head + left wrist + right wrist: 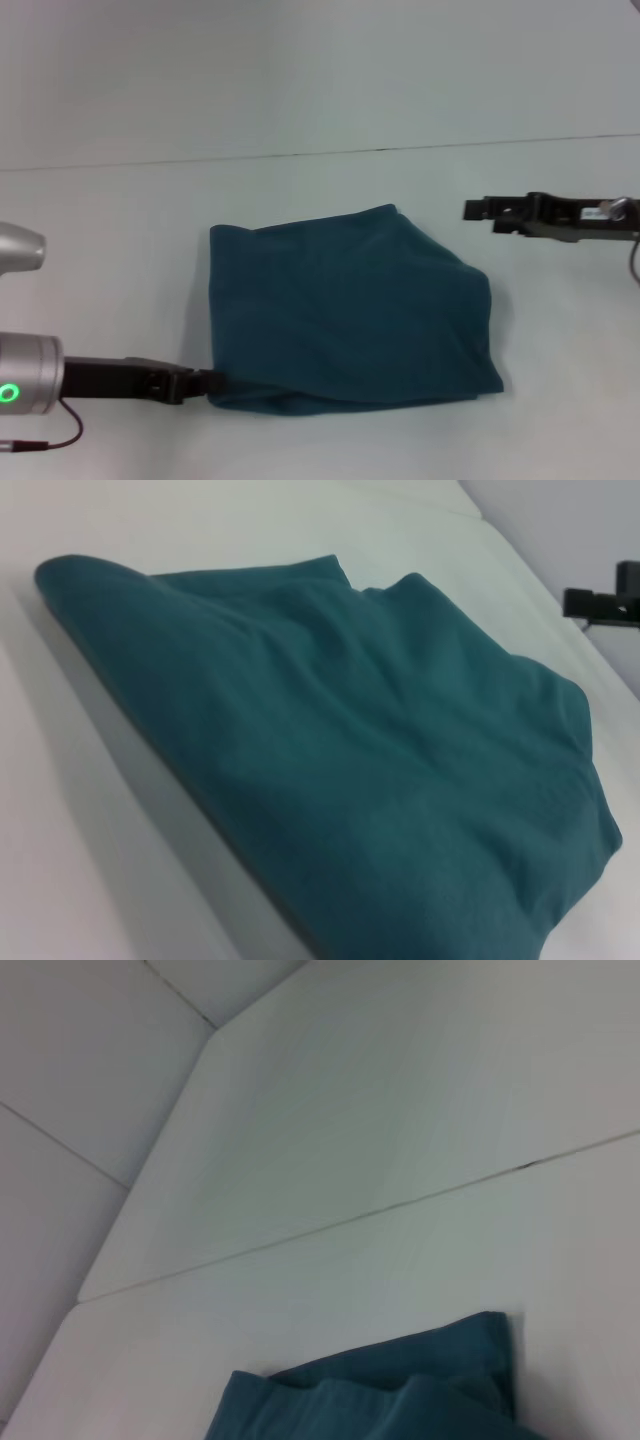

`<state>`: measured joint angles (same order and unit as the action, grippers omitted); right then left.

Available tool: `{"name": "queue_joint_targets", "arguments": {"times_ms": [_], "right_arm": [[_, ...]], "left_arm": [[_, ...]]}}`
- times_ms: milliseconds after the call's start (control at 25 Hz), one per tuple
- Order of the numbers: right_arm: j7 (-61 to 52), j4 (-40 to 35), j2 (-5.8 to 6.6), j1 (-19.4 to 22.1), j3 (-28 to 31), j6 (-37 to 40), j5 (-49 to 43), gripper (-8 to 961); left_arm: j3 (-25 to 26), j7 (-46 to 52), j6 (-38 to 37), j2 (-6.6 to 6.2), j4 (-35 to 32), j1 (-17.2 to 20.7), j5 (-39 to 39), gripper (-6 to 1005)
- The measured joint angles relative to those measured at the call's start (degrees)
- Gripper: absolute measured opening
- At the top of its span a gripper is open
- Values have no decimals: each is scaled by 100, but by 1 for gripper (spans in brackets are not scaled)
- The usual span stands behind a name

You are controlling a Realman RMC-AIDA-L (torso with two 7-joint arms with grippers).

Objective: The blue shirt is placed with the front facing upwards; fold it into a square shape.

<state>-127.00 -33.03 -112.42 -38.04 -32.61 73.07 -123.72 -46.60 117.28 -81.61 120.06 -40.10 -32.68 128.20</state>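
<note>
The blue shirt (350, 310) lies folded into a rough rectangle in the middle of the white table, plain teal side up, with no lettering showing. Its right side is rumpled and its far right corner slopes off. My left gripper (208, 383) sits low at the shirt's near left corner, its tip touching the fabric edge. The left wrist view looks across the folded shirt (380, 770) from that corner. My right gripper (470, 211) hovers apart from the shirt, to the right of its far right corner, and appears again in the left wrist view (590, 603). The right wrist view catches only the shirt's far edge (400, 1400).
The white table (120, 250) stretches around the shirt on every side. A thin dark seam (300, 155) runs across the table behind the shirt. A cable (40, 443) trails from my left arm at the near left.
</note>
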Motion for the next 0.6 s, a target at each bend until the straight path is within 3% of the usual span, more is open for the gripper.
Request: {"name": "queue_joint_targets", "arguments": {"times_ms": [240,600], "right_arm": [[0,121,-206,-38,-9,-22,-25,741],[75,446,-308,101,-9,42,-12,706]], "left_arm": [[297,-147,-164,-42,-15,16,254,13],[393,-269,-252,-68,-25,-18,468,12]]}}
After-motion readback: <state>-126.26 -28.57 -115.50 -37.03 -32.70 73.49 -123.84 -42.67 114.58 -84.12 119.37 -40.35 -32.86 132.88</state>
